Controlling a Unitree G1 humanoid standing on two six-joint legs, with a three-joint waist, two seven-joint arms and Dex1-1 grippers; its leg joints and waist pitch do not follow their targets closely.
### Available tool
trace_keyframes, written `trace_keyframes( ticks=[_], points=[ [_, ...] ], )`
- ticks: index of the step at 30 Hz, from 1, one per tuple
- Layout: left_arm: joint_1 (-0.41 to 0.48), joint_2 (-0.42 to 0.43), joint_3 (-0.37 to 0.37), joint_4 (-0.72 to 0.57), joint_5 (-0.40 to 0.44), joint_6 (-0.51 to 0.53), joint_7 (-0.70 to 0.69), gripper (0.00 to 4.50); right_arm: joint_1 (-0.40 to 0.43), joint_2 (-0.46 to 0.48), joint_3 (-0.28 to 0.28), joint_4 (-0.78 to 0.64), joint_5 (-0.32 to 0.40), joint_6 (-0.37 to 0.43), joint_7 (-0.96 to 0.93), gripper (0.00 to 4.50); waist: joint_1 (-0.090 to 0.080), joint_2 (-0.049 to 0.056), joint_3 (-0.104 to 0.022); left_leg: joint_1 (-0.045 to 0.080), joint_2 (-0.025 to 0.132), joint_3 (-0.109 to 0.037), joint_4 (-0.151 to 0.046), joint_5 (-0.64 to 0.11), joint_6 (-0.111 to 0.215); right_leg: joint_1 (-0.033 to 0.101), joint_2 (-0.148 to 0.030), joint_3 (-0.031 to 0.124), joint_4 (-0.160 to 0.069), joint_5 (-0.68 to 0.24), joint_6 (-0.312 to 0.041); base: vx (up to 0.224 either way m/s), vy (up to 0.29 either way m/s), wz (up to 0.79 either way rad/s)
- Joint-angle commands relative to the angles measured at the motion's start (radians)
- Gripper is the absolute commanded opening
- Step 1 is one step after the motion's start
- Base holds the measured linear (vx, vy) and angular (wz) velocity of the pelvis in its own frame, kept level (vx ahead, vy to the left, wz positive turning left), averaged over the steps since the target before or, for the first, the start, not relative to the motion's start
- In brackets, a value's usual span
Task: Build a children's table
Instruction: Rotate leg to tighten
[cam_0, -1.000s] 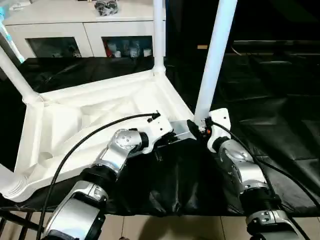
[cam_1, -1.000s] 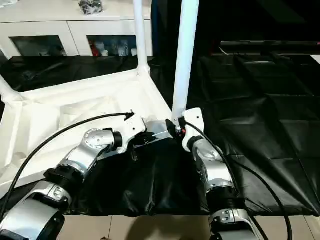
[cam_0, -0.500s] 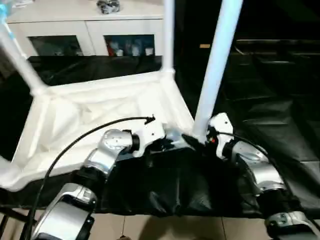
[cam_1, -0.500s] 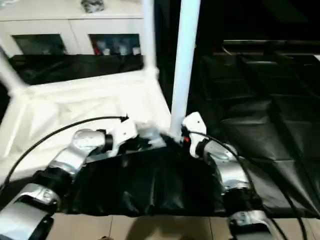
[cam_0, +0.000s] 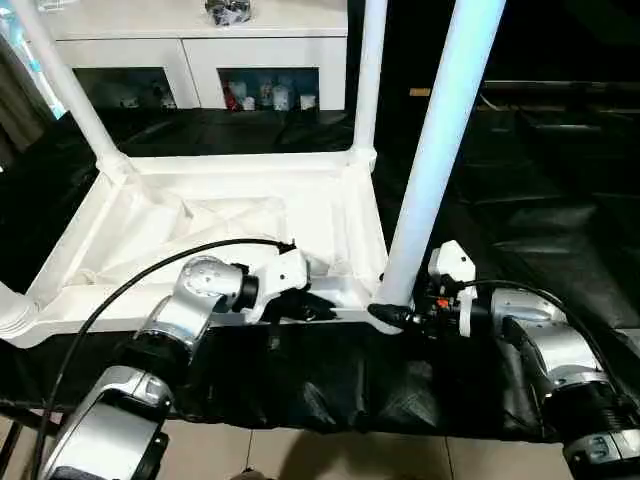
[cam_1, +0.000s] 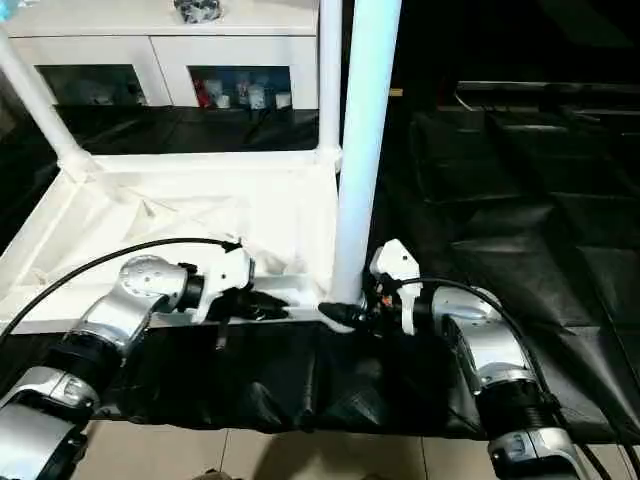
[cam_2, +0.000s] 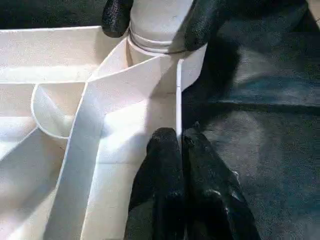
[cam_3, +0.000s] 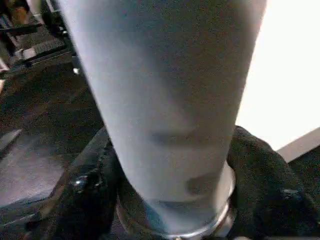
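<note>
Left wrist view: left gripper (cam_2: 181, 150) jaws pinch the tabletop (cam_0: 230, 215) near rim; right gripper (cam_0: 385, 315) jaws clasp the near-right leg (cam_0: 440, 150) at its base.

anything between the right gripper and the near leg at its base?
Nothing visible. The right gripper already has its fingers on either side of the near leg, just above the corner socket of the tabletop. The left gripper is shut on the tabletop's near rim.
</note>
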Motion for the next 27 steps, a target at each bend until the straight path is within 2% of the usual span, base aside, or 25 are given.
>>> trace_keyframes(
  ticks=[1, 3, 9, 12, 13, 14, 16, 17, 18, 19, 21, 22, 23, 24, 25, 27],
  points=[
    [0.000, -0.008, 0.006, -0.033, -0.027, -0.011, 0.002, 0.00, 0.017, 0.010, 0.045, -0.027, 0.014, 0.008, 0.039, 2.72, 0.002, -0.020, -0.057, 0.004, 0.025, -0.001, -0.060, -0.147, 0.092, 0.057, -0.055, 0.032, -0.064, -0.062, -0.267, 0.000, 0.000, 0.00],
    [0.001, -0.007, 0.005, -0.032, -0.025, -0.011, -0.001, 0.00, 0.019, 0.010, 0.046, -0.028, 0.016, 0.011, 0.044, 2.68, 0.003, -0.017, -0.057, 0.005, 0.025, -0.002, -0.060, -0.146, 0.090, 0.057, -0.056, 0.032, -0.064, -0.070, -0.265, 0.000, 0.000, 0.00],
    [0.009, -0.007, 0.002, -0.033, -0.024, -0.016, -0.001, 0.00, 0.050, 0.028, 0.057, -0.060, 0.011, 0.026, 0.026, 2.64, 0.006, -0.019, -0.057, 0.004, 0.025, -0.001, -0.059, -0.128, 0.097, 0.057, -0.056, 0.033, -0.063, -0.059, -0.259, 0.000, 0.000, 0.00],
    [0.014, -0.015, 0.001, -0.034, -0.018, -0.020, 0.021, 0.00, 0.069, 0.050, 0.051, -0.069, 0.003, 0.023, -0.025, 2.64, 0.005, -0.018, -0.055, 0.005, 0.025, -0.001, -0.061, -0.146, 0.088, 0.056, -0.057, 0.033, -0.066, -0.094, -0.253, 0.000, 0.000, 0.00],
    [0.013, -0.028, 0.002, -0.031, 0.000, -0.020, 0.075, 0.00, 0.068, 0.085, 0.026, -0.047, -0.015, 0.020, -0.124, 2.64, 0.002, -0.016, -0.052, 0.005, 0.025, -0.003, -0.065, -0.167, 0.073, 0.054, -0.057, 0.033, -0.071, -0.132, -0.243, 0.000, 0.000, 0.00],
    [0.012, -0.031, 0.002, -0.030, 0.005, -0.019, 0.087, 0.00, 0.067, 0.092, 0.021, -0.040, -0.020, 0.019, -0.146, 2.64, 0.000, -0.016, -0.050, 0.006, 0.025, -0.003, -0.068, -0.183, 0.066, 0.052, -0.057, 0.033, -0.074, -0.159, -0.238, 0.000, 0.000, 0.00],
    [0.006, -0.045, -0.005, -0.021, 0.039, -0.016, 0.154, 0.00, 0.054, 0.129, -0.004, -0.004, -0.050, 0.018, -0.265, 2.63, -0.010, -0.019, -0.045, 0.006, 0.023, -0.007, -0.076, -0.237, 0.032, 0.050, -0.059, 0.034, -0.085, -0.284, -0.202, 0.000, 0.000, 0.00],
    [0.006, -0.045, -0.005, -0.021, 0.039, -0.016, 0.154, 0.00, 0.054, 0.129, -0.004, -0.004, -0.050, 0.018, -0.265, 2.63, -0.012, -0.017, -0.043, 0.009, 0.022, -0.008, -0.077, -0.250, 0.026, 0.048, -0.060, 0.034, -0.089, -0.315, -0.193, 0.000, 0.000, 0.00],
    [-0.001, -0.078, -0.011, -0.016, 0.066, 0.008, 0.229, 0.00, 0.037, 0.183, -0.043, 0.030, -0.064, 0.029, -0.408, 2.63, -0.014, -0.014, -0.042, 0.011, 0.022, -0.009, -0.078, -0.265, 0.021, 0.047, -0.060, 0.035, -0.092, -0.342, -0.185, 0.000, 0.000, 0.00],
    [-0.007, -0.111, -0.009, -0.013, 0.072, 0.026, 0.279, 0.00, 0.024, 0.220, -0.064, 0.051, -0.068, 0.038, -0.492, 2.63, -0.025, -0.014, -0.041, 0.013, 0.021, -0.010, -0.080, -0.279, 0.000, 0.042, -0.059, 0.038, -0.094, -0.364, -0.177, 0.000, 0.000, 0.00],
    [-0.017, -0.164, -0.010, -0.011, 0.080, 0.046, 0.348, 0.00, 0.002, 0.271, -0.081, 0.078, -0.075, 0.044, -0.595, 2.63, -0.031, -0.017, -0.044, 0.013, 0.020, -0.012, -0.081, -0.274, -0.008, 0.045, -0.057, 0.039, -0.092, -0.337, -0.174, 0.000, 0.000, 0.00],
    [-0.024, -0.190, -0.014, -0.008, 0.086, 0.055, 0.381, 0.00, -0.011, 0.295, -0.081, 0.092, -0.081, 0.047, -0.638, 2.63, -0.032, -0.016, -0.043, 0.015, 0.020, -0.011, -0.081, -0.276, -0.007, 0.042, -0.056, 0.040, -0.093, -0.329, -0.176, 0.000, 0.000, 0.00],
    [-0.028, -0.204, -0.018, -0.008, 0.090, 0.061, 0.400, 0.00, -0.019, 0.311, -0.082, 0.098, -0.087, 0.049, -0.664, 2.63, -0.034, -0.014, -0.044, 0.014, 0.017, -0.011, -0.080, -0.279, -0.004, 0.045, -0.054, 0.040, -0.092, -0.318, -0.177, 0.000, 0.000, 0.00],
    [-0.032, -0.220, -0.022, -0.007, 0.092, 0.067, 0.417, 0.00, -0.028, 0.328, -0.080, 0.106, -0.092, 0.056, -0.688, 2.63, -0.034, -0.016, -0.045, 0.013, 0.016, -0.010, -0.078, -0.272, 0.000, 0.046, -0.054, 0.041, -0.093, -0.308, -0.176, 0.000, 0.000, 0.00],
    [-0.038, -0.242, -0.024, -0.004, 0.093, 0.073, 0.439, 0.00, -0.041, 0.351, -0.076, 0.113, -0.096, 0.059, -0.706, 2.63, -0.032, -0.016, -0.049, 0.011, 0.015, -0.008, -0.075, -0.241, 0.011, 0.047, -0.054, 0.042, -0.090, -0.257, -0.183, 0.000, 0.000, 0.00],
    [-0.051, -0.281, -0.031, 0.003, 0.105, 0.078, 0.477, 0.00, -0.067, 0.393, -0.066, 0.129, -0.099, 0.056, -0.738, 2.63, -0.031, -0.016, -0.051, 0.010, 0.013, -0.007, -0.072, -0.212, 0.022, 0.050, -0.052, 0.041, -0.086, -0.213, -0.191, 0.000, 0.000, 0.00]
  ],
)
